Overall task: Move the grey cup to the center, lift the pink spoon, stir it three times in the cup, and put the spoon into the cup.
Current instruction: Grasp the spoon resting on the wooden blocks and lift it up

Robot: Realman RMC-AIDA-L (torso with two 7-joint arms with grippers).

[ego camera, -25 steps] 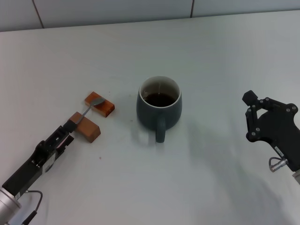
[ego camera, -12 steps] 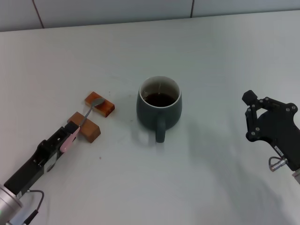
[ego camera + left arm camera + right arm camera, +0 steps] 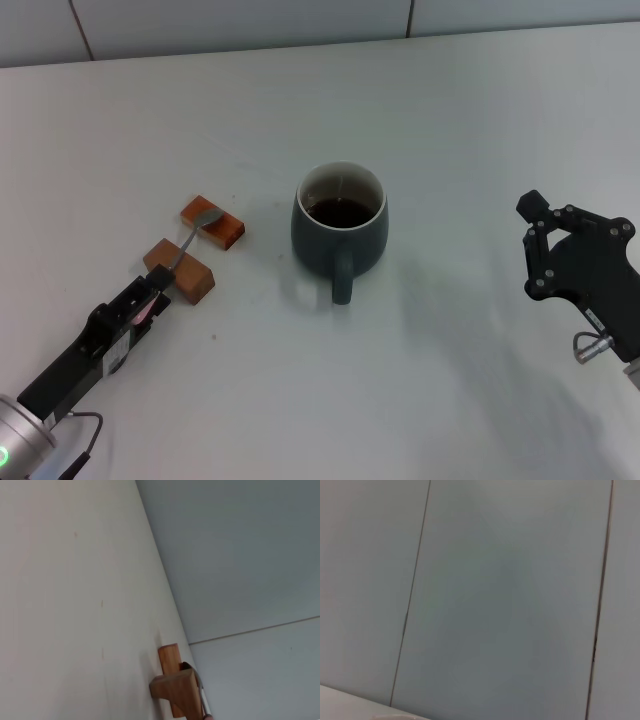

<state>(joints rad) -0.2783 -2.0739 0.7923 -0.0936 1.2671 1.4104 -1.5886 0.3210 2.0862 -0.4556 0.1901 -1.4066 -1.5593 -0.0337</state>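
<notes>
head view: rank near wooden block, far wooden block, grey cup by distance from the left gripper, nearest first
From the left gripper:
1. Near wooden block, right at the gripper's tip, under the pink spoon.
2. Far wooden block, just beyond it, under the spoon's bowl.
3. Grey cup, at table centre, to the right.

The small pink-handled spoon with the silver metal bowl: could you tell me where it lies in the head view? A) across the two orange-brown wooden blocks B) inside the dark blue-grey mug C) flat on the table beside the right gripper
A: the pink spoon lies across the two orange-brown wooden blocks, left of the grey cup, its handle end at the left gripper.
</notes>
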